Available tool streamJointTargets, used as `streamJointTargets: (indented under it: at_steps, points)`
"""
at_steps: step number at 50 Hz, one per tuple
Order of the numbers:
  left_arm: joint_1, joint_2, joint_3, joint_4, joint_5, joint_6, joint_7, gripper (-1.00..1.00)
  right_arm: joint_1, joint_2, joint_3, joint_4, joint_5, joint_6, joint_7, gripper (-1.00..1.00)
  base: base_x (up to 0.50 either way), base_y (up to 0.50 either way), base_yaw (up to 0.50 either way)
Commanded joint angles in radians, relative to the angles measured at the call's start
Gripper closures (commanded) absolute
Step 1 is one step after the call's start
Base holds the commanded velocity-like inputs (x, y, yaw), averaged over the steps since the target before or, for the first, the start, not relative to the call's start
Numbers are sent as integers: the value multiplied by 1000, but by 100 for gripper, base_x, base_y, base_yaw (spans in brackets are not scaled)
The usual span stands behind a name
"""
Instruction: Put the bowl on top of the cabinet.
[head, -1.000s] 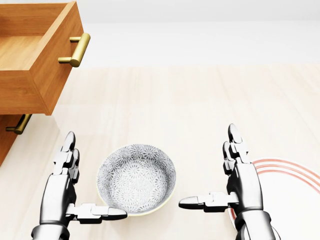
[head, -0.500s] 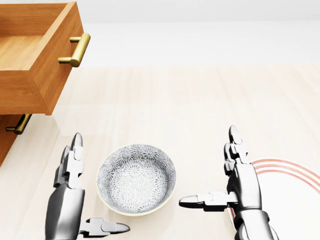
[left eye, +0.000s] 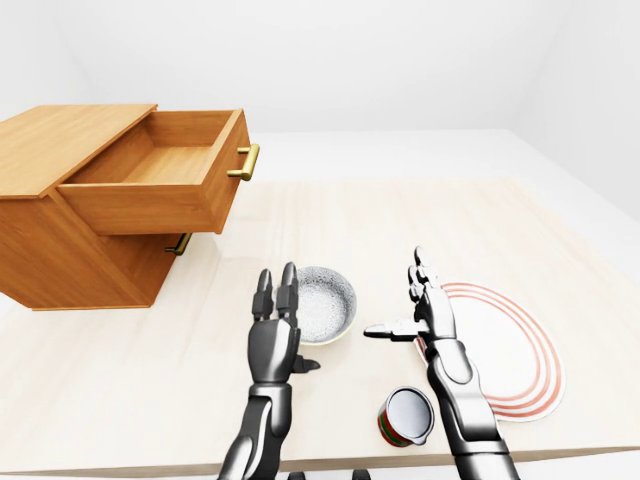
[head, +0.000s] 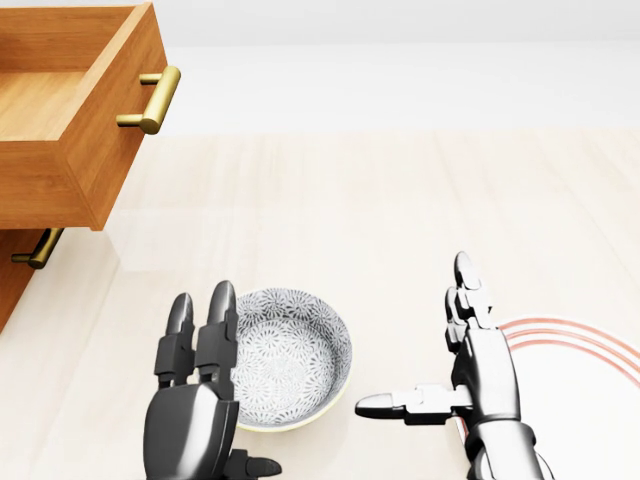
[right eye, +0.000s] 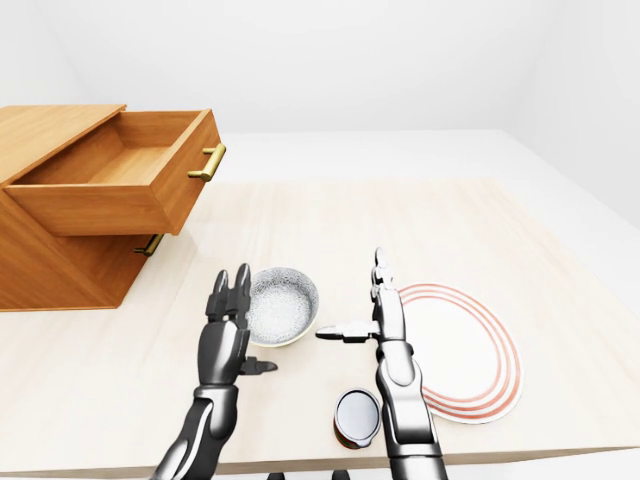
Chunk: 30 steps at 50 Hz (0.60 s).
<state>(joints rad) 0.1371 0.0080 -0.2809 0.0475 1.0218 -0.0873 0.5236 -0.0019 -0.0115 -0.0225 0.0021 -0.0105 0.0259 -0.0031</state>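
Observation:
A grey patterned bowl (head: 295, 350) with a cream rim sits upright on the pale table (left eye: 400, 230). My left hand (head: 225, 390) is open, its back facing the head camera. Its fingers (head: 218, 318) stand up against the bowl's left rim and cover part of it. My right hand (head: 420, 345) is open to the right of the bowl and apart from it, thumb pointing towards the bowl. The wooden cabinet (left eye: 60, 205) stands at the upper left, and its flat top (left eye: 70, 135) is bare.
The cabinet's upper drawer (left eye: 165, 175) is pulled out, with a brass handle (left eye: 246, 162), and overhangs the table. A white plate with red rings (left eye: 505, 345) lies to the right of my right hand. A small can (left eye: 407, 415) stands near the table's bottom edge.
My left hand has slid right to the bowl's left rim and turned its back to the camera. The right hand and the bowl have stayed put.

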Motion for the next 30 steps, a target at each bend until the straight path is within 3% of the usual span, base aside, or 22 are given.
streamJointTargets:
  at_steps: [1, 10, 21, 22, 30]
  points:
    - [-66, -22, -20, 146, 69, 0, 0, -100, 4, 1, 5, -2, -8, -4, 2, -100, 0, 0, 0]
    - [-151, -41, -1, 337, 72, 0, 0, -100, 20, 3, 13, -32, -12, 1, 9, -100, 0, 0, 0]
    - [-155, -42, 10, 354, 77, 0, 0, -100, 14, 5, 17, -13, -18, -12, 10, -100, 0, 0, 0]
    - [-140, -33, 6, 324, 77, 0, 0, 95, 14, 5, 17, -13, -18, -12, 10, -100, 0, 0, 0]
    - [-118, -30, 7, 283, 83, 0, 0, 98, 10, 7, 20, 6, -22, -24, 9, -100, 0, 0, 0]
